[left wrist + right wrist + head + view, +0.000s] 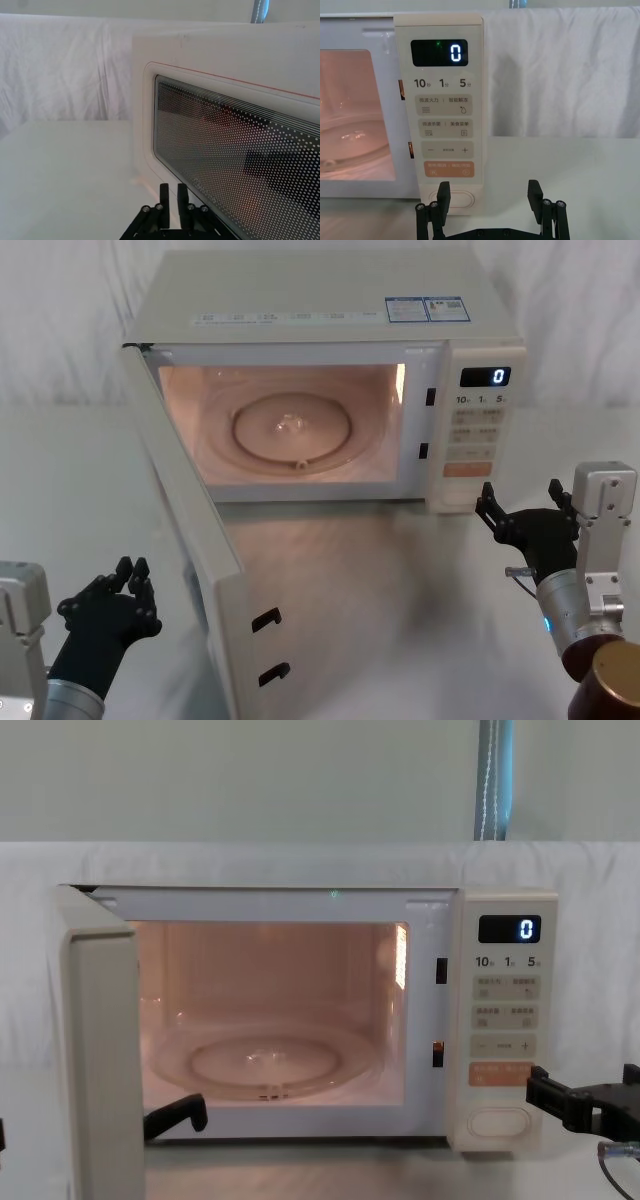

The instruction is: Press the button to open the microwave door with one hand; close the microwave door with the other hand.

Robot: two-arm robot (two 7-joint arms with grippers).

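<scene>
The microwave door [190, 530] stands swung wide open to the left, its dark dotted window [225, 165] filling much of the left wrist view. The cream pill-shaped button [459, 199] sits at the bottom of the control panel [498, 1122]. My right gripper [520, 495] hovers open just in front of the panel, level with the button and a little to its right, touching nothing [489, 187]. My left gripper [132, 568] is low at the left, outside the open door, its fingers [164, 192] shut together close to the door's outer face.
The lit cavity holds a glass turntable [295, 430]. The display [455, 52] reads 0, with an orange button [449, 169] above the pill button. A white cloth [560, 75] covers the table and backdrop. Free tabletop lies right of the microwave.
</scene>
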